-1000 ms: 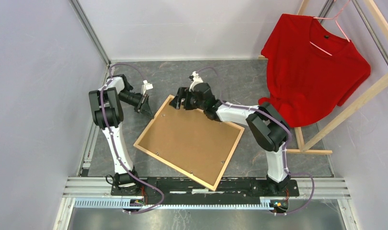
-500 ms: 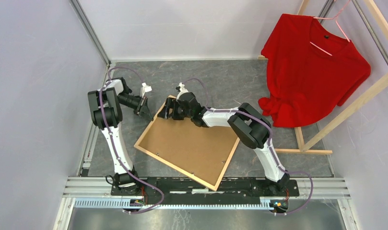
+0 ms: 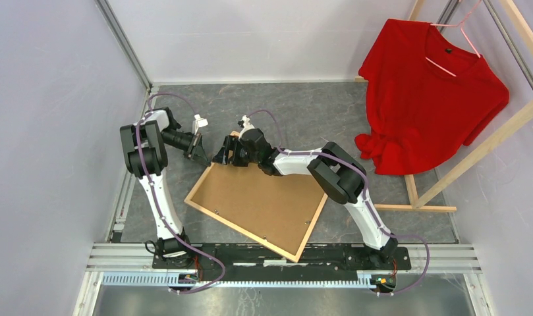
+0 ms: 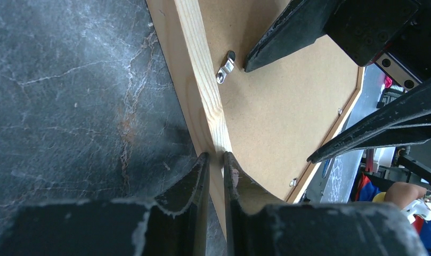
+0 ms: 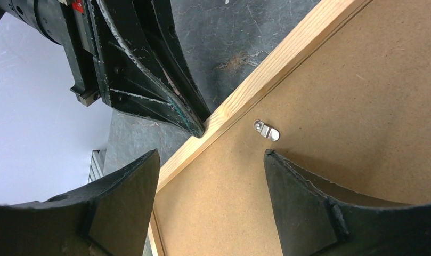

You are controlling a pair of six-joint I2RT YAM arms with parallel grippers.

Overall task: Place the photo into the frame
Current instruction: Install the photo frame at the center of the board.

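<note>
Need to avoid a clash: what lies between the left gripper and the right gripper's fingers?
Only the frame: its wooden rail, then brown backing with a small metal clip. The right wrist view shows it.

A red short-sleeved T-shirt [image 3: 428,99] is hanging on a thin pink hanger [image 3: 458,33] from a pale wooden-beam rack [image 3: 487,141], which is standing at the far right corner of the dark grey marbled desk [image 3: 316,105]. Plain white walls [image 3: 53,99] are enclosing the desk's left and far edges, and a ribbed aluminium rail [image 3: 118,253] is running along its near edge.
</note>
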